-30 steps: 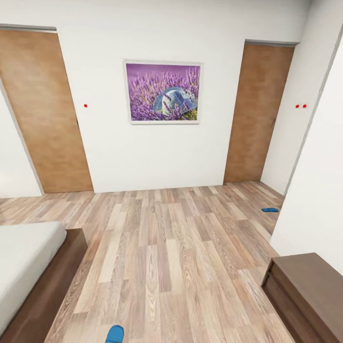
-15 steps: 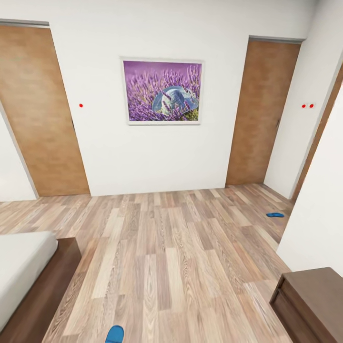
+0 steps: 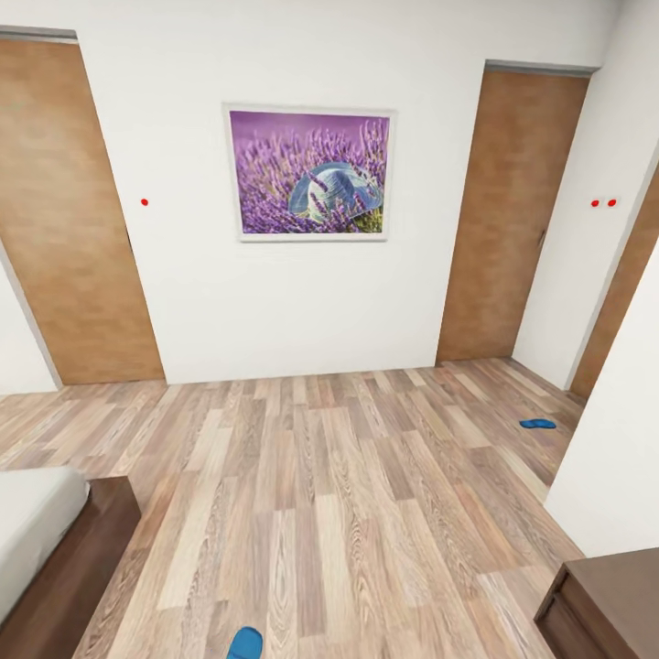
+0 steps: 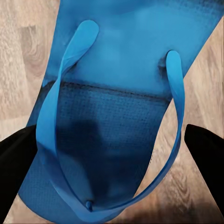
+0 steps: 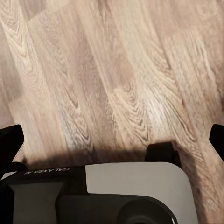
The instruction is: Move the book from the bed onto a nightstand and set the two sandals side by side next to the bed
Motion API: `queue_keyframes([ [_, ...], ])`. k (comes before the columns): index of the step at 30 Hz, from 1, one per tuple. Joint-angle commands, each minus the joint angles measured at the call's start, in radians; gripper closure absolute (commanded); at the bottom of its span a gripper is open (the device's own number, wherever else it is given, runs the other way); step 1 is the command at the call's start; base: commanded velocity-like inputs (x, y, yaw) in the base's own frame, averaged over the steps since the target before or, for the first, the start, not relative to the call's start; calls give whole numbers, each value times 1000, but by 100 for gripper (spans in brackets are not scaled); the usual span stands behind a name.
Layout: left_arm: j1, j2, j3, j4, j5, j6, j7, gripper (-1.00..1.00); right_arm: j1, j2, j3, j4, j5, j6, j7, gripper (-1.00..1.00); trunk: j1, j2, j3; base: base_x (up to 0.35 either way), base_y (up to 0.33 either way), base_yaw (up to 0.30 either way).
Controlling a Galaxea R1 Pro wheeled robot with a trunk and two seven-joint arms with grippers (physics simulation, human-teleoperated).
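Looking from the head camera, a lavender painting [image 3: 309, 172] hangs on the white wall between two wooden doors [image 3: 66, 215], above a wood-plank floor [image 3: 320, 494]. Left of the painting and much nearer, a corner of the bed [image 3: 41, 540] shows pale mattress on a dark base; a brown cabinet [image 3: 609, 604] sits low on the opposite side. One blue sandal [image 3: 537, 424] lies on the floor beside the right door, another blue sandal [image 3: 243, 643] shows below the painting at the near edge. At the left wrist, the left gripper [image 4: 112, 154] has its black fingers [image 4: 16, 163] spread either side of that sandal; whether they clamp it, I cannot tell. At the right wrist, the right gripper [image 5: 112, 137] stands spread wide over bare planks, above the robot's grey base [image 5: 135, 191].
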Motion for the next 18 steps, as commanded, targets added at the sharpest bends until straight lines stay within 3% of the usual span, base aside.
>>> queue_keyframes([
  [1, 0, -2, -4, 0, -25, -2, -3, 100, 0, 0, -5, -1, -10, 10, 5, -100, 0, 0, -1, 304, -39, 0],
  [5, -1, -8, -23, 0, -56, -3, -5, 100, 0, 0, -4, -1, -9, 9, 5, -100, 0, 0, -1, 319, -12, 0],
  [12, -2, -4, -16, 2, -50, 0, 1, 100, 0, 0, -3, 1, -9, -10, 5, -100, 0, 0, -1, 330, -2, 0],
  [17, -1, 2, 22, 3, -48, -1, 1, 100, 0, 1, -3, 1, -9, -16, 5, -100, 0, 0, -1, 332, 0, 0],
  [18, -1, 15, 44, 2, -48, -1, -2, 100, 0, 0, -3, 1, -9, -17, 5, -100, 0, 0, -1, 332, 0, 0],
])
